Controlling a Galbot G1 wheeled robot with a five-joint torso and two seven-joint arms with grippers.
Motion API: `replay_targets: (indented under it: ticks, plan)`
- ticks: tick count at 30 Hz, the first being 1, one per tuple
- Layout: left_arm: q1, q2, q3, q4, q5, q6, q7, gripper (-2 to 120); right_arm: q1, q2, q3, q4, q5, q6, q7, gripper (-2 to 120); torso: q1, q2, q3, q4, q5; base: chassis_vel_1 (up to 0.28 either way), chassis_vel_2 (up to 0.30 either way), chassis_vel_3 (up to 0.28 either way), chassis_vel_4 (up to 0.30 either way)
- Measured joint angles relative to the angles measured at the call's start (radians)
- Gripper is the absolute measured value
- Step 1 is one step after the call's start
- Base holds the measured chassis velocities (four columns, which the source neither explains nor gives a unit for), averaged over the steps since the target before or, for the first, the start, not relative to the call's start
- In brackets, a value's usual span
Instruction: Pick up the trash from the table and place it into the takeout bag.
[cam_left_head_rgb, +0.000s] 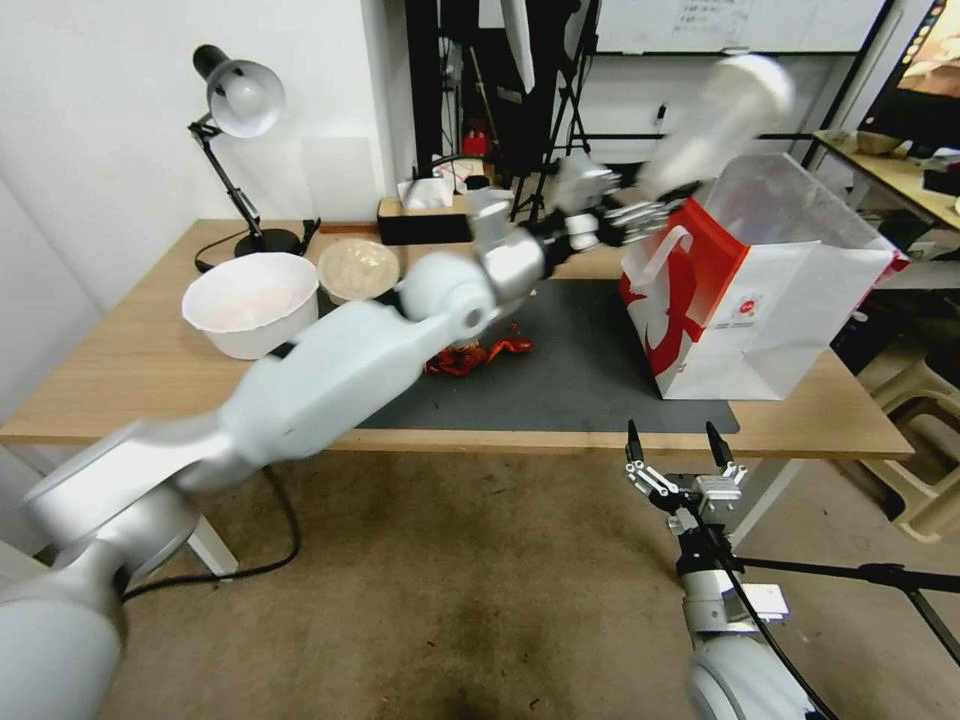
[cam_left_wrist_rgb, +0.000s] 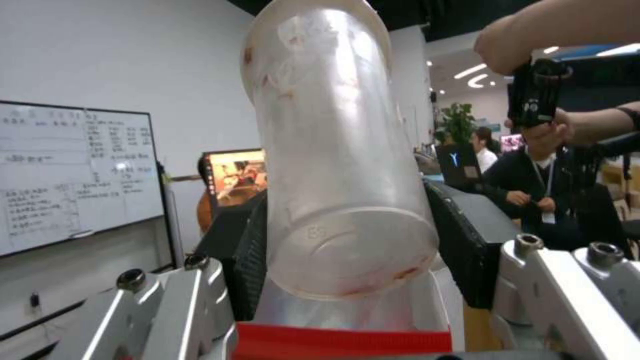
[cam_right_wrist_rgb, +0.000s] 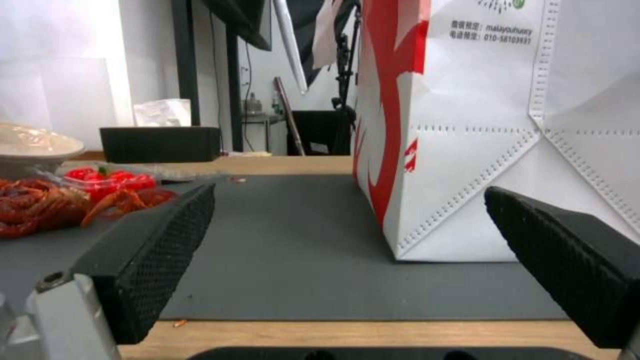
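While the left gripper (cam_left_head_rgb: 640, 213) clamps the translucent plastic cup (cam_left_head_rgb: 722, 112) above the takeout bag (cam_left_head_rgb: 760, 290), the drop is the step in hand.
To do it well, the cup should clear the bag's red rim and sit over the mouth before release; the right gripper (cam_left_head_rgb: 677, 444) waits spread wide at the table (cam_left_head_rgb: 120, 370) edge; red scraps (cam_left_head_rgb: 470, 357) lie on the mat.

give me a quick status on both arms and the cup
Left tool shut on translucent plastic cup, raised over white-and-red paper takeout bag. Right tool open, idle before the table edge. Nothing blocking the bag mouth.
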Motion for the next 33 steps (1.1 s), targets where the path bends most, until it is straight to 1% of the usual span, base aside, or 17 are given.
replay_targets:
  ticks: [1,5,6,10,13,14,17,18,22,23,25,26,27,30,31,32,33]
  plan:
    - [0.0,0.0,0.0,0.0,0.0,0.0,0.0,53,0.0,0.0,0.0,0.0,0.0,0.0,0.0,100,0.0,0.0,0.0,0.0,0.0,0.0,0.0,0.0,0.0]
    - [-0.058,-0.076,0.046,0.104,-0.012,-0.004,0.003,53,0.005,-0.002,-0.001,0.0,0.002,0.002,0.0,100,0.0,0.0,0.0,-0.0001,0.0002,0.0,0.0,0.0,0.0]
    - [-0.058,-0.076,0.046,0.104,-0.012,-0.004,0.003,53,0.005,-0.002,-0.001,0.0,0.002,0.002,0.0,100,0.0,0.0,0.0,-0.0001,0.0002,0.0,0.0,0.0,0.0]
    - [-0.091,-0.123,0.076,0.158,-0.032,-0.003,-0.001,53,0.011,-0.001,-0.003,-0.001,0.005,0.003,0.0,100,0.0,0.0,0.0,0.0003,-0.0001,0.0,0.0,0.0,0.0]
    - [-0.112,-0.181,0.098,0.22,-0.036,-0.001,0.001,53,0.012,0.0,-0.002,-0.003,0.007,0.007,0.0,100,0.0,0.0,0.0,-0.0001,0.0001,0.0,0.0,0.0,0.0]
    - [-0.112,-0.181,0.098,0.22,-0.036,-0.001,0.001,53,0.012,0.0,-0.002,-0.003,0.007,0.007,0.0,100,0.0,0.0,0.0,-0.0001,0.0001,0.0,0.0,0.0,0.0]
    - [-0.131,-0.233,0.119,0.276,-0.036,-0.001,0.004,53,0.011,0.0,0.001,-0.003,0.009,0.012,0.0,100,0.0,0.0,0.0,0.0,0.0001,0.0,0.0,0.0,0.0]
    - [-0.131,-0.233,0.119,0.276,-0.036,-0.001,0.004,53,0.011,0.0,0.001,-0.003,0.009,0.012,0.0,100,0.0,0.0,0.0,0.0,0.0001,0.0,0.0,0.0,0.0]
    - [-0.161,-0.303,0.133,0.39,-0.007,-0.009,0.022,53,0.009,0.003,0.007,0.002,0.01,0.017,0.0,100,0.0,0.0,0.0,-0.0003,0.0002,0.0,0.0,0.0,0.0]
    - [-0.161,-0.303,0.133,0.39,-0.007,-0.009,0.022,53,0.009,0.003,0.007,0.002,0.01,0.017,0.0,100,0.0,0.0,0.0,-0.0003,0.0002,0.0,0.0,0.0,0.0]
    - [-0.167,-0.32,0.133,0.439,0.009,-0.014,0.026,53,0.006,0.005,0.009,0.004,0.01,0.02,-0.001,100,0.0,0.0,0.0,-0.0002,0.0001,0.0,0.0,0.0,0.0]
    - [-0.167,-0.322,0.133,0.451,0.012,-0.014,0.026,57,0.005,0.006,0.009,0.005,0.01,0.021,-0.001,100,0.0,0.0,0.0,0.0,0.0001,0.0,0.0,0.0,0.0]
    - [-0.167,-0.322,0.133,0.451,0.012,-0.014,0.026,57,0.005,0.006,0.009,0.005,0.01,0.021,-0.001,100,0.0,0.0,0.0,0.0,0.0001,0.0,0.0,0.0,0.0]
    - [-0.167,-0.317,0.127,0.459,0.018,-0.013,0.021,72,0.005,0.006,0.01,0.006,0.01,0.022,-0.001,100,0.0,0.0,0.0,0.0,-0.0001,0.0,0.0,0.0,0.0]
    - [-0.166,-0.314,0.123,0.46,0.02,-0.012,0.019,75,0.005,0.006,0.01,0.006,0.01,0.022,-0.001,100,0.0,0.0,0.0,0.0,-0.0001,0.0,0.0,0.0,0.0]
    - [-0.166,-0.314,0.123,0.46,0.02,-0.012,0.019,75,0.005,0.006,0.01,0.006,0.01,0.022,-0.001,100,0.0,0.0,0.0,0.0,-0.0001,0.0,0.0,0.0,0.0]
    - [-0.165,-0.311,0.119,0.46,0.02,-0.011,0.015,80,0.005,0.006,0.01,0.006,0.01,0.022,-0.001,100,0.0,0.0,0.0,0.0001,-0.0001,0.0,0.0,0.0,0.0]
